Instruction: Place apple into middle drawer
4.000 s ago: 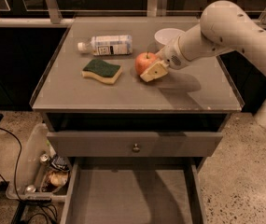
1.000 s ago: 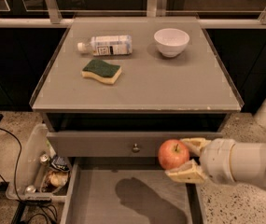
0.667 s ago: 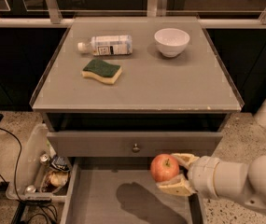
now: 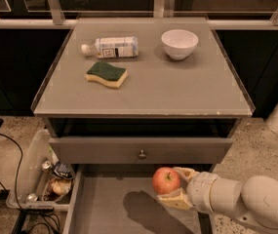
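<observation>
The red apple (image 4: 166, 180) with yellowish patches is held in my gripper (image 4: 175, 185), whose pale fingers (image 4: 176, 199) close around it from the right. It hangs above the open middle drawer (image 4: 104, 204), over the right half of its grey floor, and casts a shadow there. My white arm (image 4: 246, 201) comes in from the lower right. The grey drawer front with the round knob (image 4: 141, 154) is just above and behind the apple.
On the cabinet top (image 4: 177, 89) lie a plastic bottle (image 4: 110, 47) on its side, a green and yellow sponge (image 4: 107, 74) and a white bowl (image 4: 179, 43). A clear bin (image 4: 36, 172) with odds and ends sits on the floor at the left, with cables beside it.
The apple has gone from the cabinet top down in front of the cabinet. Over the last second it moved left and lower, over the open drawer.
</observation>
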`<control>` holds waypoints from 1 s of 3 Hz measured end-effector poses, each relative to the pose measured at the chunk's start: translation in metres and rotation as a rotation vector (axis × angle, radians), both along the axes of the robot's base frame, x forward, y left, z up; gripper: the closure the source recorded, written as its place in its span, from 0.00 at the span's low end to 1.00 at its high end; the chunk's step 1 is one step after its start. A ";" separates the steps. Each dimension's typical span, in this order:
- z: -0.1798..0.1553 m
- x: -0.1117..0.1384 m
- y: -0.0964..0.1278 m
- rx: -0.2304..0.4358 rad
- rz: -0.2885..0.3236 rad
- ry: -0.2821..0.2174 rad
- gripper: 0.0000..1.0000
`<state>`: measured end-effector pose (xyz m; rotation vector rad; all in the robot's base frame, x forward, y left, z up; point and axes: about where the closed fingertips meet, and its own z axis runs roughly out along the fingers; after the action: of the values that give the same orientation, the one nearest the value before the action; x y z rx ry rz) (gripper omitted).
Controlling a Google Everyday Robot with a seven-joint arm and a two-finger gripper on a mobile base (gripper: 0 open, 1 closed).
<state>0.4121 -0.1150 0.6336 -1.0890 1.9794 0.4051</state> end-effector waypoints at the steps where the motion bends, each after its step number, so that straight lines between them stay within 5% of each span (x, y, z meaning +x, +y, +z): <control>1: 0.000 0.000 0.000 0.000 0.000 0.000 1.00; 3: -0.046 0.019 -0.003 -0.002 -0.071 0.025 1.00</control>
<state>0.4313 -0.1183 0.5880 -1.0163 2.0343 0.3810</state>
